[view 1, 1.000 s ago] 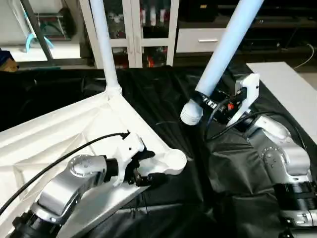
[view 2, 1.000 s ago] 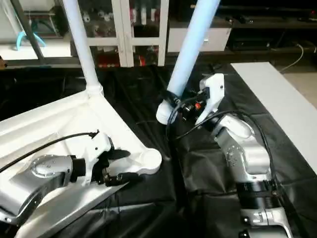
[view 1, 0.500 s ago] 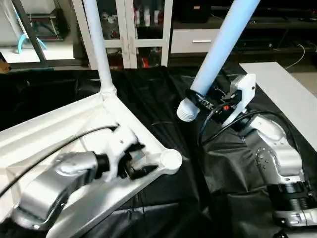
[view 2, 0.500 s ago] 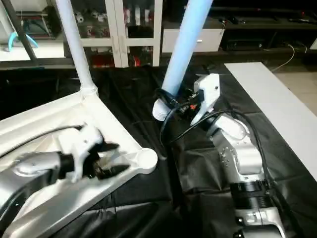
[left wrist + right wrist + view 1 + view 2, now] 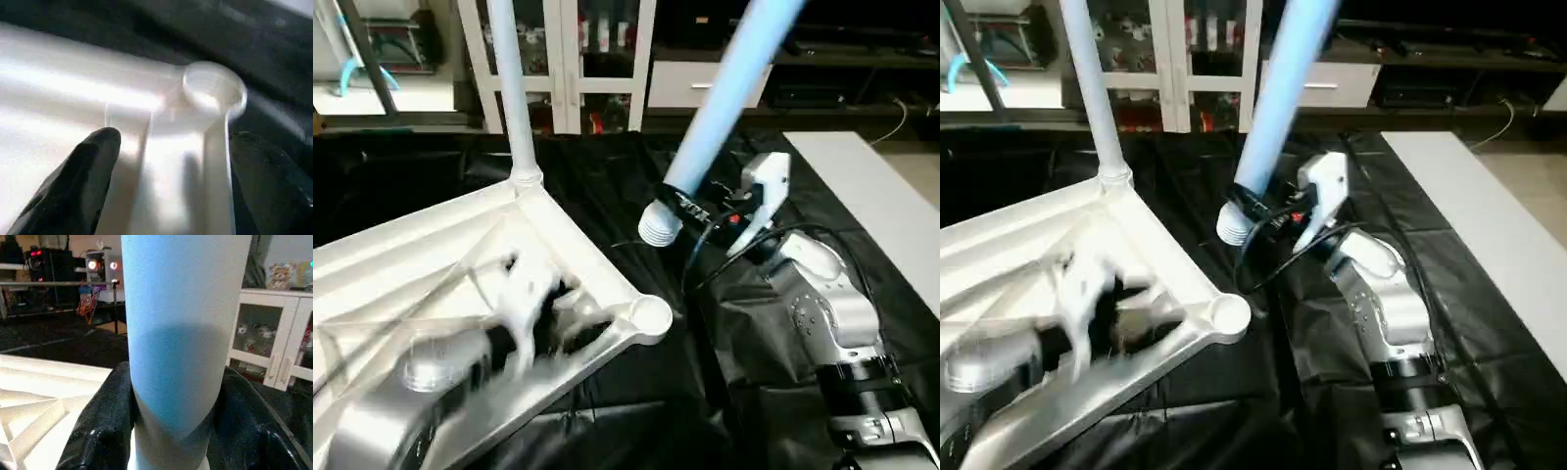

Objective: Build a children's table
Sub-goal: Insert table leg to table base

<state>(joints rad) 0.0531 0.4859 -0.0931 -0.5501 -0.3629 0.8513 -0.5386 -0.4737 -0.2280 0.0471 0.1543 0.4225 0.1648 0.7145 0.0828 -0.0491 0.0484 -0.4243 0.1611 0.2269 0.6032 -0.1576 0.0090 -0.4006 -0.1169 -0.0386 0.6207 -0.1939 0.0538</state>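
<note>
The children's table top (image 5: 421,264) lies upside down on the left, white with ribs showing. One white leg (image 5: 514,98) stands upright in its far corner socket. The near corner socket (image 5: 649,315) is empty. My left gripper (image 5: 576,328) is motion-blurred just left of that socket. In the left wrist view its fingers (image 5: 83,181) stand open, straddling the top's rim beside the socket (image 5: 214,88). My right gripper (image 5: 707,211) is shut on a second leg (image 5: 724,108), held tilted in the air. The leg's ribbed end (image 5: 658,225) hangs above and behind the empty socket. Black fingers (image 5: 105,431) clamp both sides of the tube (image 5: 181,333).
A black cloth (image 5: 607,186) covers the work surface. A white flat board (image 5: 862,186) lies at the right. A white glass-door cabinet (image 5: 578,59) stands behind the table top. My right arm (image 5: 832,323) occupies the right foreground.
My left arm has shifted inward over the table top and is blurred with motion. My right gripper has carried the leg a little leftward, its lower end closer to the empty socket.
</note>
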